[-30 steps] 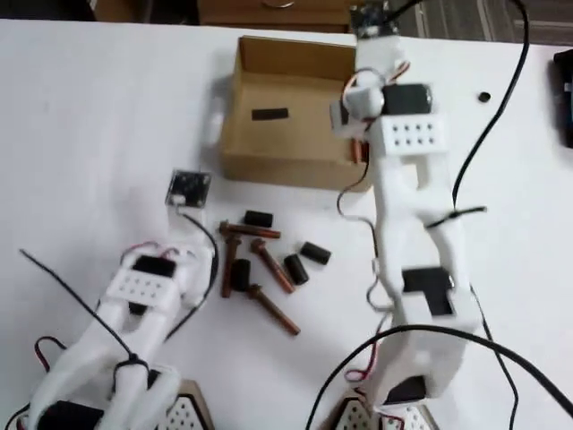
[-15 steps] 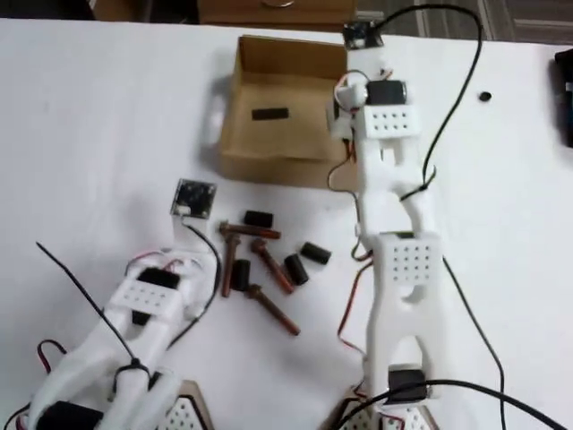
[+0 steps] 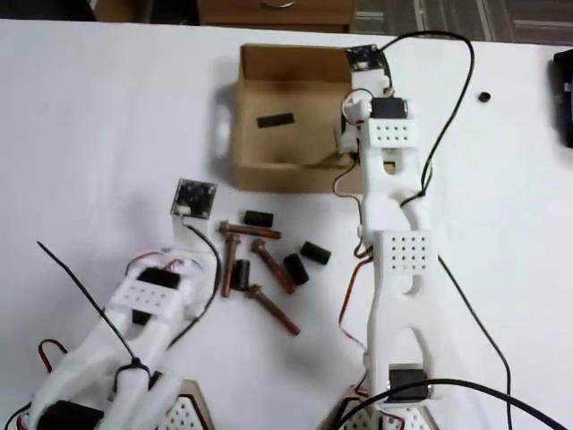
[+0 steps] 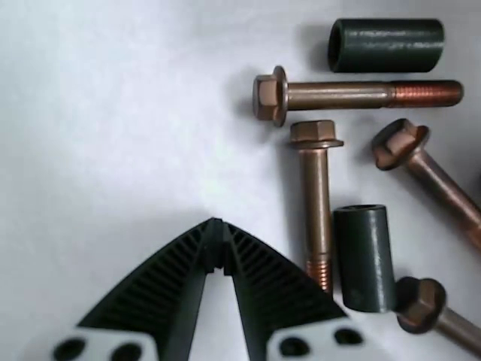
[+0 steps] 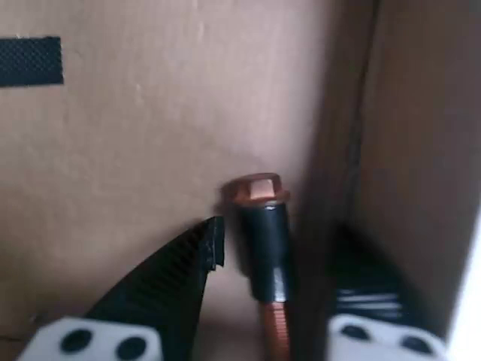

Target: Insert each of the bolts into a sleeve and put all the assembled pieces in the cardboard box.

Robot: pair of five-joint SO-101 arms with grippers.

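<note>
High view, 4 bolts point(image 3: 271, 264), 4 sleeves point(image 3: 314, 253), 1 sleeved bolt point(image 5: 263, 241) in cardboard box point(image 3: 286, 61), left fingers point(image 4: 180, 293) clenched, right fingers point(image 5: 184, 267) released.

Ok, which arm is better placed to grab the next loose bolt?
Left. The left claw hangs shut and empty right beside the loose bolts and sleeves on the table. The right claw is down in the cardboard box, open around an assembled piece.

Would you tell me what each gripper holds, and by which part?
Nothing, it seems. The left gripper is shut empty; the right gripper stands open around the sleeved bolt in the cardboard box, apparently not touching it.
</note>
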